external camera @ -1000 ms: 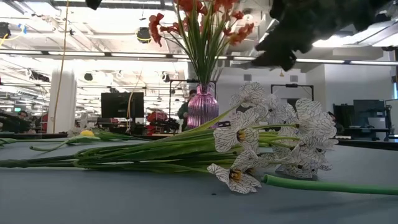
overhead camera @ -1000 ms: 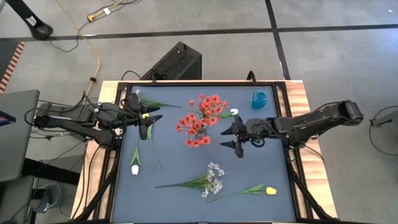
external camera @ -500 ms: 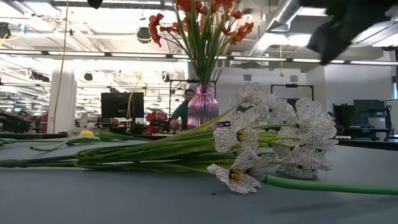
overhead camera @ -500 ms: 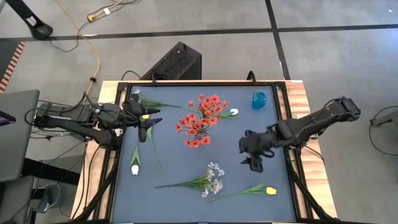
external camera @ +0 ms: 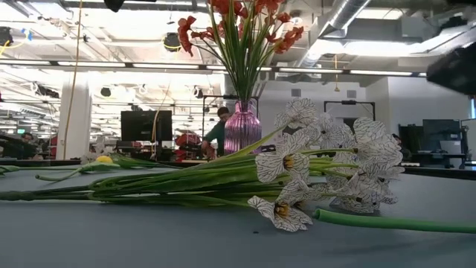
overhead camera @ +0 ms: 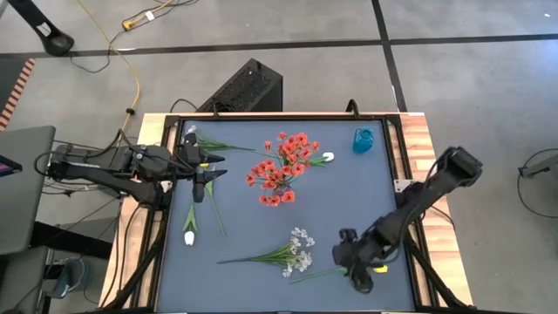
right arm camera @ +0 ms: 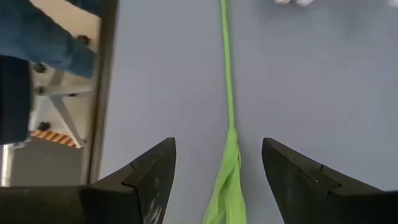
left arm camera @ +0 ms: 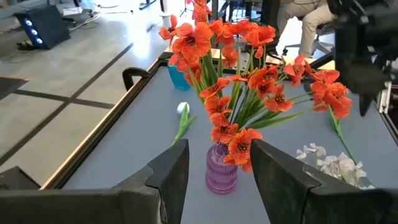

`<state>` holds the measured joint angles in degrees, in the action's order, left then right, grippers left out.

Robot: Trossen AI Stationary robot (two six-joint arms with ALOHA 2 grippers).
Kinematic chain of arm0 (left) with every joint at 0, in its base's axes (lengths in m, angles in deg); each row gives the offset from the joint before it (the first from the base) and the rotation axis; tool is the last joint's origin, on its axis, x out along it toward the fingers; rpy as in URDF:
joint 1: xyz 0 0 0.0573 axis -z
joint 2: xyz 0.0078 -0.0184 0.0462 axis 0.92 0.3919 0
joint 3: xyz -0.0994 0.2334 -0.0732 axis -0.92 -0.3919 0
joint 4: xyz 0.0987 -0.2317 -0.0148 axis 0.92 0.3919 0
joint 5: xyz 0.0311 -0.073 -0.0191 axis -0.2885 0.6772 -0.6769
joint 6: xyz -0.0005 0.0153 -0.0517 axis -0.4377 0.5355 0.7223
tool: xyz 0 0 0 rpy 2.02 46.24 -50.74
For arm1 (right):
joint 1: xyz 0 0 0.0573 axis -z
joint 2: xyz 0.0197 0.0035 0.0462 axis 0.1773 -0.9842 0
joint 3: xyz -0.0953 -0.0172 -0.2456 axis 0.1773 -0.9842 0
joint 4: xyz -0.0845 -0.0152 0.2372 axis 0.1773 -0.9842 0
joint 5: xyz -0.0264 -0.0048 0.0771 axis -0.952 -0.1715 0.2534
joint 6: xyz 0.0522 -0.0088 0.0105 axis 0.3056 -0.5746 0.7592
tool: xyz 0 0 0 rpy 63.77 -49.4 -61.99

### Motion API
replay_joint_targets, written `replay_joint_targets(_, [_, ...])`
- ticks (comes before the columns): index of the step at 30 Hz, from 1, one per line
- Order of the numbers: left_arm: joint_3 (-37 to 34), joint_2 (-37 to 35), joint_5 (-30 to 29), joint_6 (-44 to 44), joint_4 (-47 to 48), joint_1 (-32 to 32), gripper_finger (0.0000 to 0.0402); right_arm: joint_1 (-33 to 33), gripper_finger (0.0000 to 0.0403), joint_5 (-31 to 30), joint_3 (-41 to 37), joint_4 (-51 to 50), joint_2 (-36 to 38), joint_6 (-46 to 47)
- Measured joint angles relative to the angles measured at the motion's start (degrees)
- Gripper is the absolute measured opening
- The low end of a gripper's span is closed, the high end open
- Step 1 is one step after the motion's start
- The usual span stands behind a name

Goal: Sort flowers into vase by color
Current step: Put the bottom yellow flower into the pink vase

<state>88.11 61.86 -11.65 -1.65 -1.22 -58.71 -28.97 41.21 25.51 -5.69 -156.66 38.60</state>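
Note:
A purple vase holding red blossoms stands mid-table, also seen in the low view. A yellow tulip lies near the table's near right corner, its green stem pointing left. My right gripper is open over that stem, and the stem and leaf run between its fingers in the right wrist view. The white-lilac spray lies to its left. My left gripper waits open at the left, facing the vase.
A white tulip lies near the left edge and another right of the vase. A second yellow tulip lies by my left gripper. A blue cup stands at the far right. The raised table frame runs close to my right arm.
My right gripper has swung from beside the vase toward the table's near edge and come down over the yellow tulip's stem, turning as it went. It has left the low view's top. The flowers have not moved.

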Motion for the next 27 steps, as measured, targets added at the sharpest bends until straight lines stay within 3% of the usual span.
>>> replay_joint_targets(9, [0.0,-0.01,2.96,0.33,0.0,0.0,0.0162,-0.68,0.0265,-1.45,7.3,-1.15,-15.09,0.27])
replay_joint_targets(16, [0.0,-0.02,4.31,0.52,0.25,0.0,0.0162,-6.34,0.0244,-5.45,13.17,-12.32,-22.02,4.49])
replay_joint_targets(21, [0.0,0.0,4.32,0.18,1.22,-0.01,0.0162,-11.11,0.0173,-9.11,13.5,-13.79,-23.04,10.44])
replay_joint_targets(27, [0.0,0.0,4.28,-0.34,1.06,0.0,0.0162,-12.05,0.004,-8.56,13.76,-15.02,-22.48,15.45])
